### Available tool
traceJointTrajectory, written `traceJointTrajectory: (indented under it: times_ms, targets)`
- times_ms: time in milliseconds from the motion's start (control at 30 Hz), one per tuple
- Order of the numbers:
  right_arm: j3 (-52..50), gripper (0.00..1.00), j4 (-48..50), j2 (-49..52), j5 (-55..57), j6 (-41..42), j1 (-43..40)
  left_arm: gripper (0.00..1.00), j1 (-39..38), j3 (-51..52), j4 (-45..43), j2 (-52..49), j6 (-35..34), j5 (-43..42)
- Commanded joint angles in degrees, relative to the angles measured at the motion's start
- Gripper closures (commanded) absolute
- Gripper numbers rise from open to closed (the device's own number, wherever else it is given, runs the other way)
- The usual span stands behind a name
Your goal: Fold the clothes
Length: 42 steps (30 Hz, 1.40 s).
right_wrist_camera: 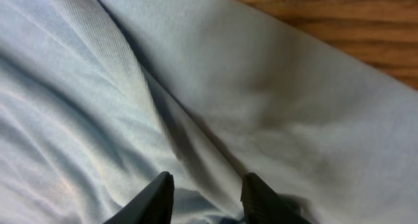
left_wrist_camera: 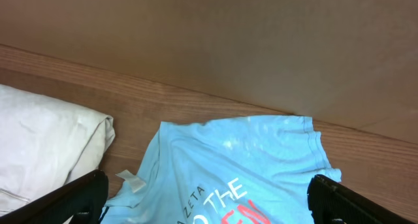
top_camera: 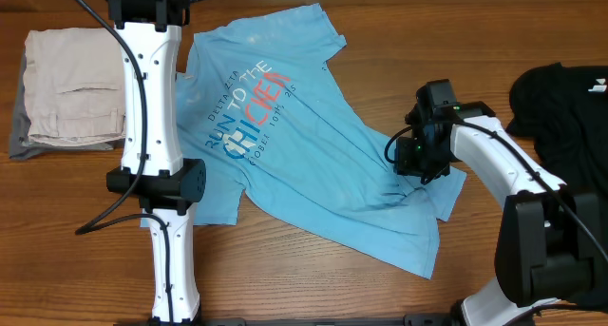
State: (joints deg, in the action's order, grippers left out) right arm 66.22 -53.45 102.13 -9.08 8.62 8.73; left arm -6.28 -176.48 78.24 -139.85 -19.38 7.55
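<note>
Two arms stand at a wooden table (top_camera: 313,288). At far left a folded beige pile (top_camera: 74,93) lies on the table, close to the shirt, with a strip of bare wood between them in the left wrist view. Beside the pile the left arm (top_camera: 152,126) reaches from the near edge to the far side and crosses over the shirt's left edge. The left claw (left_wrist_camera: 208,192) hangs above the shirt's far end. Its fingers (left_wrist_camera: 78,196) are spread fully apart and hold nothing.

The shirt (top_camera: 313,164) lies in the middle of the table, spread out and askew, with the lettering facing up. Most of it is smooth, but its right part is wrinkled.

The right claw (right_wrist_camera: 208,199) is at the shirt's right edge, pressed down into the cloth. Its fingers (right_wrist_camera: 157,198) are drawn partway together, and a raised fold of the shirt lies loose between them. In the overhead view, creases fan out from that spot. At far right a black garment (top_camera: 560,88) lies on the table, well apart from the shirt.
</note>
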Motion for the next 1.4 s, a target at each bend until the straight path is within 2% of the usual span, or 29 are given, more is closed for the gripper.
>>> traceJointTrajectory:
  times_ms: [0,167,400,600,767,933,1000,1100,1367]
  targets:
    - [-2.05,0.61,1.44,-1.01,-0.46,-3.39,0.33,0.00,-0.11,0.13,-0.02,-0.48,-0.57,0.33]
    - [-4.13,0.57,3.85,-0.96,-2.54,-4.37,0.33,0.00,-0.11,0.13,-0.02,-0.48,-0.57,0.33]
    - [-4.17,0.58,4.72,-0.94,-3.26,-5.49,0.33,0.00,-0.11,0.13,-0.04,-0.48,-0.57,0.33]
    - [-6.78,0.59,9.11,-0.66,-3.21,-5.49,0.33,0.00,-0.11,0.13,-0.02,-0.48,-0.57,0.33]
    - [-6.80,0.67,9.86,-0.63,-2.01,-5.49,0.31,0.00,-0.11,0.13,-0.02,-0.48,-0.57,0.33]
    - [-6.43,0.90,9.84,-0.66,-1.51,-5.46,0.31,0.00,-0.11,0.13,-0.02,-0.48,-0.57,0.33]
    - [-5.35,0.96,9.18,-0.66,-1.51,-5.46,0.31,0.00,-0.11,0.13,-0.02,-0.48,-0.57,0.33]
    - [-3.10,0.96,8.24,-0.66,-1.07,-5.46,0.24,0.00,-0.11,0.13,-0.02,-0.48,-0.57,0.33]
    - [0.20,0.96,10.29,-0.63,9.40,-5.46,0.17,0.00,-0.11,0.13,-0.04,-0.48,-0.57,0.33]
